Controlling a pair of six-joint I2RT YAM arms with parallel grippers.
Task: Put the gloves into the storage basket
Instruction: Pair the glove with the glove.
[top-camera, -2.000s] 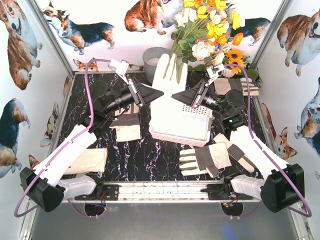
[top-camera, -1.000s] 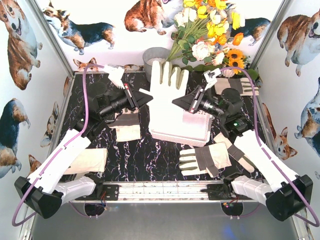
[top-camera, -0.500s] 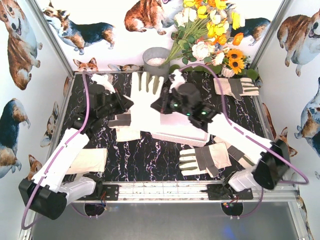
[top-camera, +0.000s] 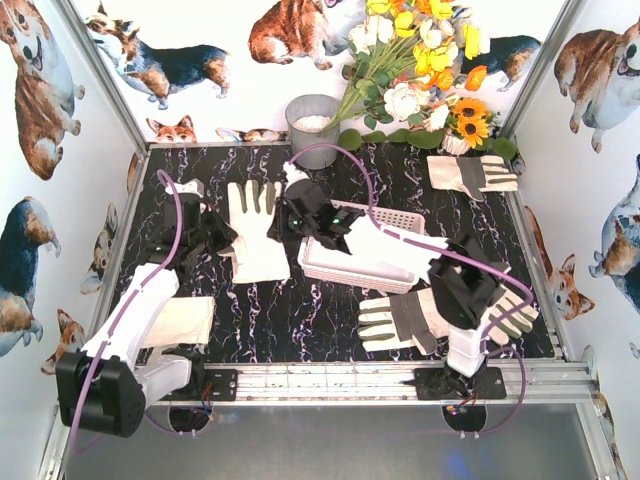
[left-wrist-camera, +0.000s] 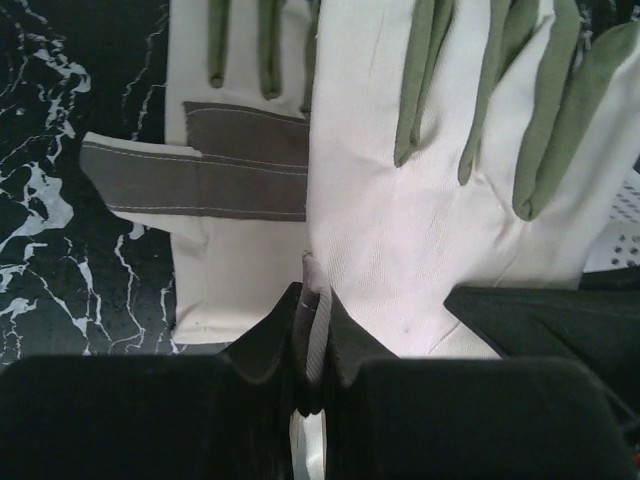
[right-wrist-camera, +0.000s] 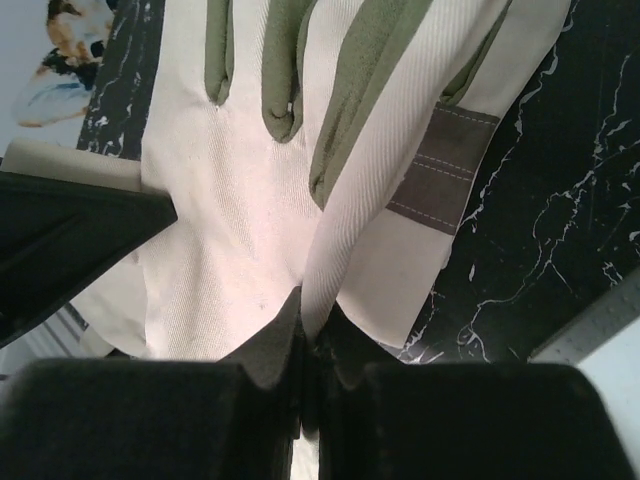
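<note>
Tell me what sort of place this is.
Probably a staged test booth, not a real room: corgi-print walls, metal frame posts at the corners, and a black marbled tabletop with a flower bouquet.

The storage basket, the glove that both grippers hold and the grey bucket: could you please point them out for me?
storage basket (top-camera: 338, 270): top external view, near-left rim.
held glove (top-camera: 255, 232): top external view, middle of the palm area.
grey bucket (top-camera: 312, 132): top external view, front wall below the rim.
</note>
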